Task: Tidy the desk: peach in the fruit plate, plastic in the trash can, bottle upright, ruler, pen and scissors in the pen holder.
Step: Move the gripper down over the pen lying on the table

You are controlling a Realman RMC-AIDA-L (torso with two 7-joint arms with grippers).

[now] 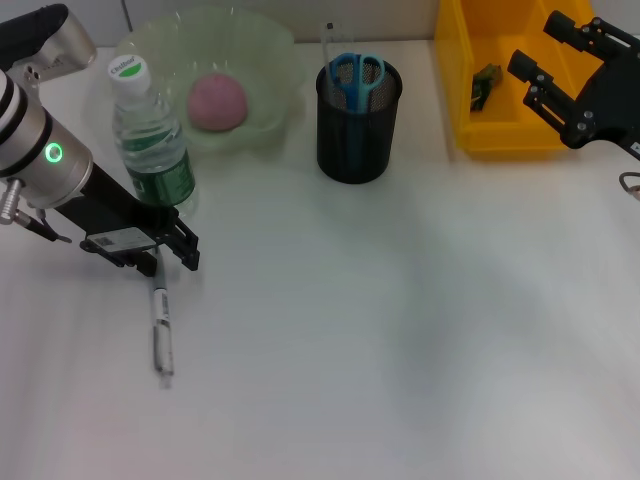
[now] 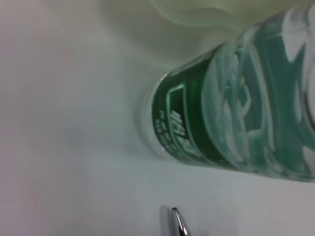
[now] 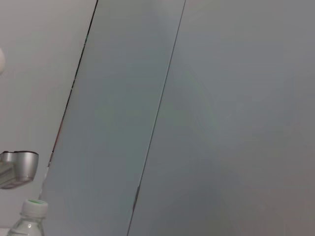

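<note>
Head view, left hand (image 1: 172,255) over pen (image 1: 161,330)

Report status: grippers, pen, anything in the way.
Left gripper open, low over the pen top end, beside the upright water bottle. Right gripper open, empty, over the yellow bin. Pen flat on the desk. Bottle crowds the approach.

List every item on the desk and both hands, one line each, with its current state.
Clear plastic water bottle with green label: upright beside the bowl.
Pink peach: in the pale green fruit bowl.
Blue-handled scissors: standing in the black mesh pen holder.
Silver pen: lying flat on the desk.
Dark plastic scrap: inside the yellow bin.
Left hand: low, over the pen's upper end.
Right hand: open, raised above the yellow bin.
</note>
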